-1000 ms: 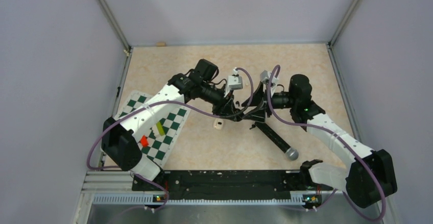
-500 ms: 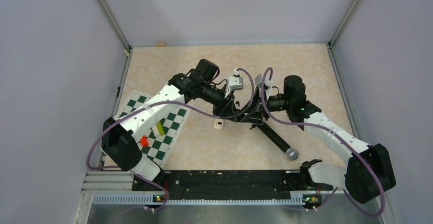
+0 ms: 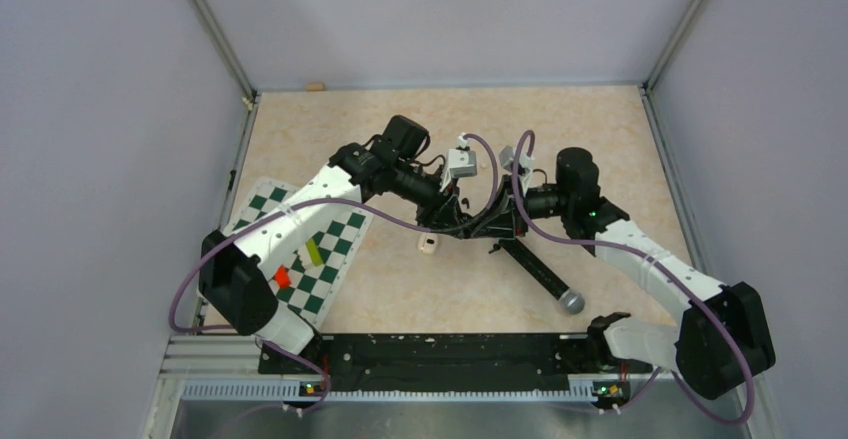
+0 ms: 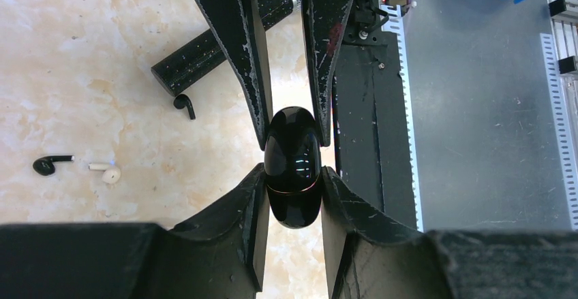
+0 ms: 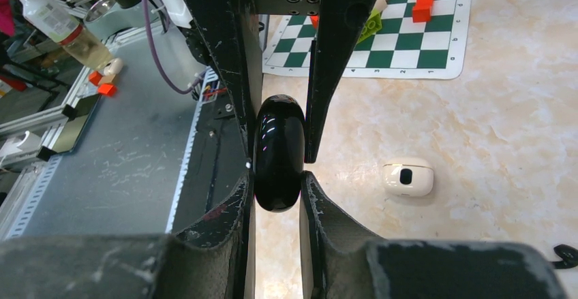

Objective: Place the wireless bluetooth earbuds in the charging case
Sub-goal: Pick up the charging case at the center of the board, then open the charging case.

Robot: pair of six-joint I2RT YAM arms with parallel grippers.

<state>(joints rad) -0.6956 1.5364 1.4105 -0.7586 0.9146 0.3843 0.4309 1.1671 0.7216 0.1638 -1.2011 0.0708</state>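
A glossy black charging case (image 4: 293, 166), closed, hangs above the table between both grippers; it also shows in the right wrist view (image 5: 278, 152). My left gripper (image 4: 293, 176) is shut on one end of it and my right gripper (image 5: 276, 176) on the other. In the top view they meet tip to tip, left gripper (image 3: 462, 225) and right gripper (image 3: 497, 225). Two dark earbuds (image 4: 183, 105) (image 4: 51, 164) and one white earbud (image 4: 105, 171) lie loose on the table. A small white case (image 5: 407, 178) lies on the table nearby and also shows in the top view (image 3: 428, 244).
A black microphone (image 3: 540, 271) lies under and to the right of the grippers. A green-and-white chequered mat (image 3: 335, 259) with a red block (image 3: 283, 276) and a yellow-green block (image 3: 314, 252) lies at the left. A black rail (image 3: 440, 351) runs along the near edge.
My right gripper has moved left and closed in on the case held by the left gripper. In the last half second my right gripper has shut on the case.
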